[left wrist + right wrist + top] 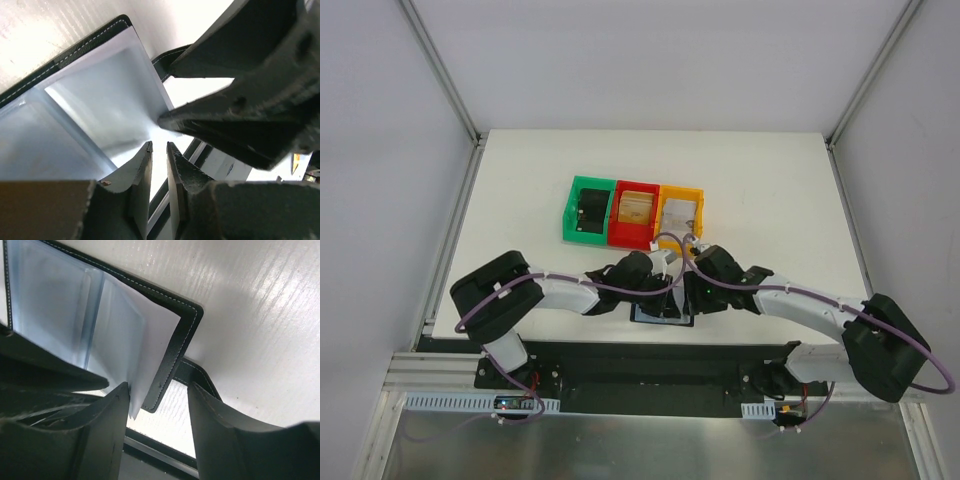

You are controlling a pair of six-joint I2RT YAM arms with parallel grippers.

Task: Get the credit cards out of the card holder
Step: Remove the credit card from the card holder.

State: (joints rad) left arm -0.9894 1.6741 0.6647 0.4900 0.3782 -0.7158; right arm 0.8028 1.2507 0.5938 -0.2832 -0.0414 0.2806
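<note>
The card holder [169, 362] lies open on the desk [770, 200], one corner between the spread fingers of the right pincer [159, 392]. The left pincer [159, 152] is nearly pressed together at the holder's clear inside; whether it pinches anything, I cannot tell. Beyond both pincers, the green bin [570, 218] holds a black object [588, 208], the red bin [630, 238] a tan card [636, 207], and the yellow bin [699, 205] a pale card [679, 212].

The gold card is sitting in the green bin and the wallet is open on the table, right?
Not quite: the top view shows the gold card in the red bin, not the green bin. The wallet does lie open on the table.
</note>
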